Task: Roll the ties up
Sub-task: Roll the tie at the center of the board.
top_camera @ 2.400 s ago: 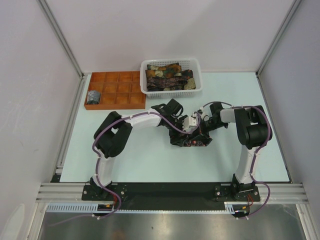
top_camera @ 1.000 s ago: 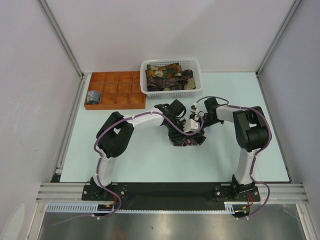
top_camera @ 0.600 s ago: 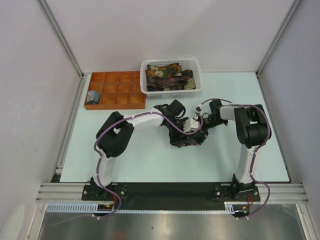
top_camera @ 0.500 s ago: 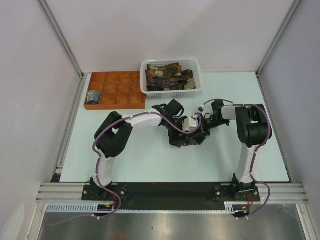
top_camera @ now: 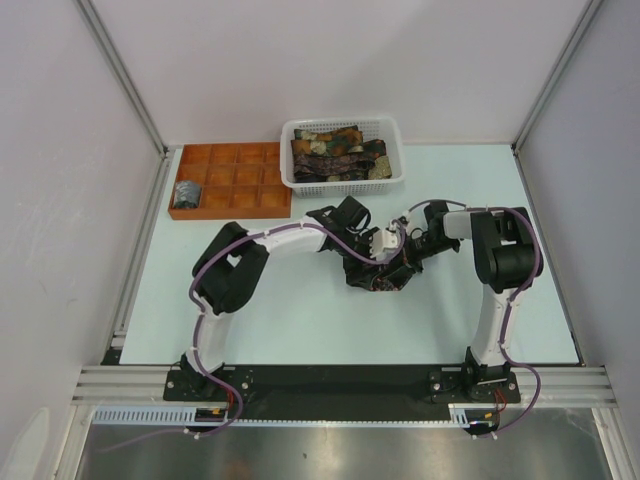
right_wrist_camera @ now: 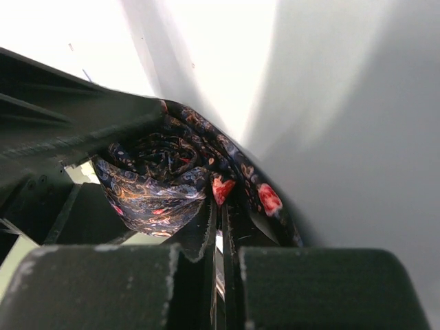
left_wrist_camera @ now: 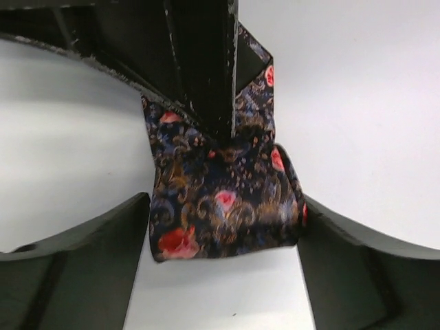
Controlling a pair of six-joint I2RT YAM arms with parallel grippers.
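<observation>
Centrally on the table [top_camera: 300,320], left gripper [left_wrist_camera: 223,237] stands wide, straddling the dark tie [left_wrist_camera: 220,199]; right gripper [right_wrist_camera: 218,206] pinches its roll from 3 o'clock. Long axis indeterminate.

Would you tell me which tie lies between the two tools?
The dark tie with pink-red marks on the table; the green-gold ties sit in the white basket.

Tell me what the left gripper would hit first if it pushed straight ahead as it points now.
Most likely the dark floral tie, bunched between the open left gripper fingers; the shut right gripper pinches it just beyond.
</observation>
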